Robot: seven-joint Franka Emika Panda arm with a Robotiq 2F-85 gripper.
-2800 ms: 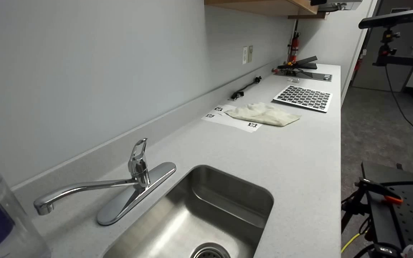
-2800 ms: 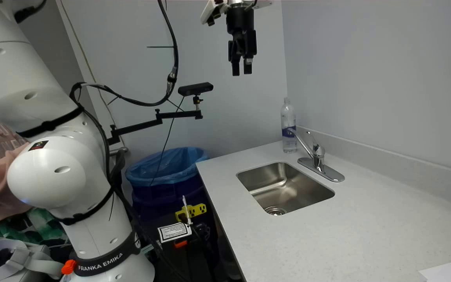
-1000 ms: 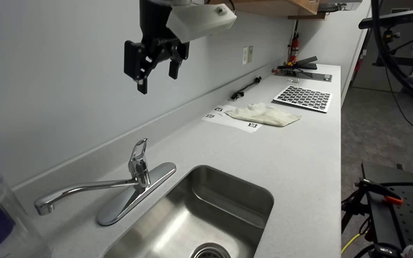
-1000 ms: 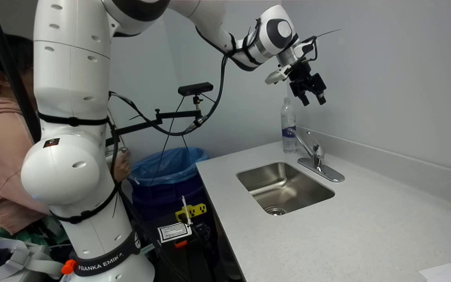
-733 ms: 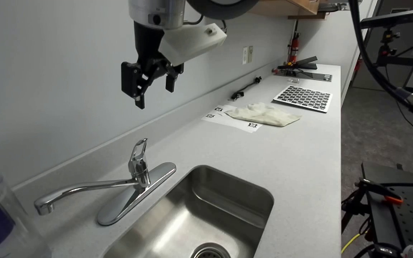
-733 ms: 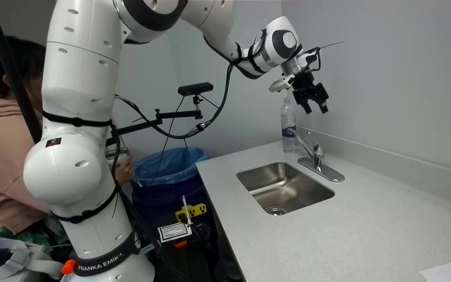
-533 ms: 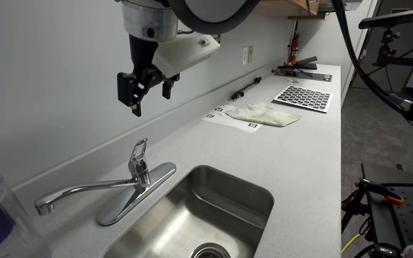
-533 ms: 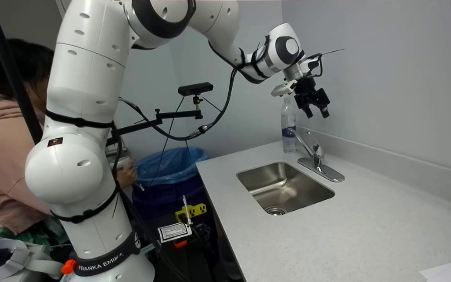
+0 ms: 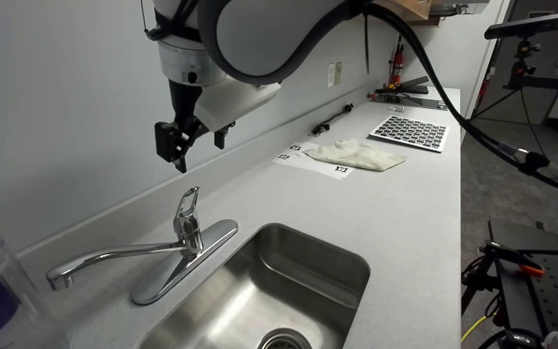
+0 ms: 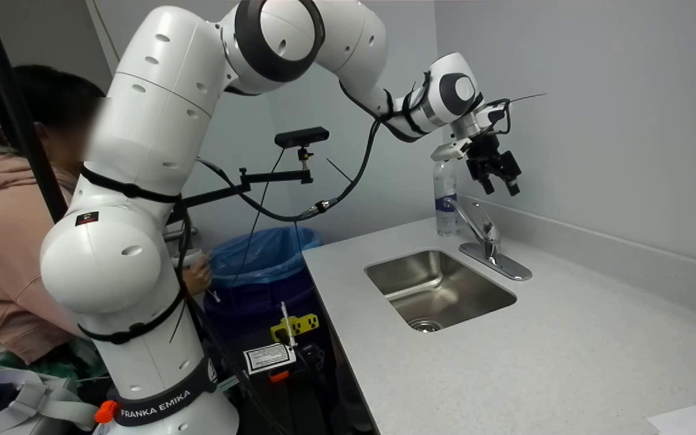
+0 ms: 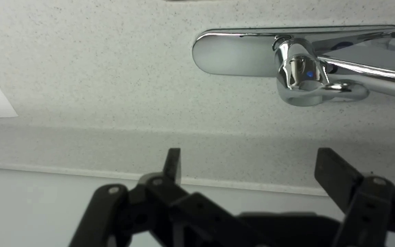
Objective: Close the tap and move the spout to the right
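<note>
Upper left in an exterior view, the spread end effector (image 9: pixel 200 154) hangs above the tap (image 9: pixel 191 238), whose closing step apparently calls next for lowering to the lever (image 9: pixel 185 218).

From afar I see soft, rather dim light, with white glare inside the sink (image 9: pixel 240 303), bright reflections along the spout (image 11: pixel 375 76), and the pincer (image 11: pixel 249 163) slightly out of focus in the wrist view.

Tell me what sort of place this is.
Probably a kitchenette inside a robotics lab: the steel sink and the single-lever faucet behind it suggest a kitchenette, while the bracket-mounted camera hints at a lab.
</note>
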